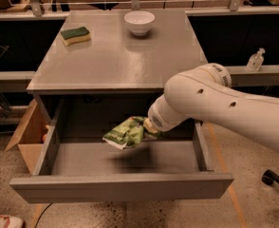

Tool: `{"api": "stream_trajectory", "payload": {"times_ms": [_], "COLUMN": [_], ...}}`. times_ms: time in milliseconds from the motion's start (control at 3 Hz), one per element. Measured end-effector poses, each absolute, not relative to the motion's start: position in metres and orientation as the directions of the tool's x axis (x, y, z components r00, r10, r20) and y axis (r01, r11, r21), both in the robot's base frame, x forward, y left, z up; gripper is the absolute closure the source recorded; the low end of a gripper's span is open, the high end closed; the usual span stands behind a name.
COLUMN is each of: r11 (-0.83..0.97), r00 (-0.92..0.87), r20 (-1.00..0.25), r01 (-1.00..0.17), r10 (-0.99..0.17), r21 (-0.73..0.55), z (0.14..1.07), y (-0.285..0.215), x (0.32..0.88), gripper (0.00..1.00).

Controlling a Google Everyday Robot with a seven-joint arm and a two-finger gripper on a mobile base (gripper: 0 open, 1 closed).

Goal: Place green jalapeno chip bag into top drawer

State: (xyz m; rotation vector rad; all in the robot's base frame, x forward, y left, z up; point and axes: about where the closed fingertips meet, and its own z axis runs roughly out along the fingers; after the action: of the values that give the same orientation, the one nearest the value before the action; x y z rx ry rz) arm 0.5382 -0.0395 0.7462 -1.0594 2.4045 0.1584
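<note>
The green jalapeno chip bag [125, 133] is crinkly and light green. It hangs in the air over the middle of the open top drawer [123, 186], a little above the drawer floor. My gripper [149, 127] is at the end of the white arm that reaches in from the right. It is shut on the bag's right end. The fingers are mostly hidden behind the bag and the wrist. The drawer is pulled fully out from under the grey table [116, 63] and its floor is bare.
A white bowl [139, 22] and a green-and-yellow sponge [75, 35] sit on the table top. A brown cardboard box [28, 137] stands on the floor left of the drawer. A small clear bottle [255, 60] stands on a shelf at right.
</note>
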Motion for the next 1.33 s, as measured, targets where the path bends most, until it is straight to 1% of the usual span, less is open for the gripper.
{"api": "stream_trajectory", "payload": {"times_ms": [333, 667, 1333], "r11": [0.726, 0.741, 0.739], "r00": [-0.576, -0.580, -0.576], "r20": [-0.543, -0.562, -0.563], "r01": [-0.681, -0.666, -0.668], "r10": [-0.611, -0.589, -0.592], "r21": [-0.094, -0.089, -0.094], "z": [0.7231, 0.7287, 0.7310], "y": [-0.0305, -0.0284, -0.0275], "x": [0.5605, 0.5638, 0.5629], "gripper": [1.00, 0.82, 0.35]}}
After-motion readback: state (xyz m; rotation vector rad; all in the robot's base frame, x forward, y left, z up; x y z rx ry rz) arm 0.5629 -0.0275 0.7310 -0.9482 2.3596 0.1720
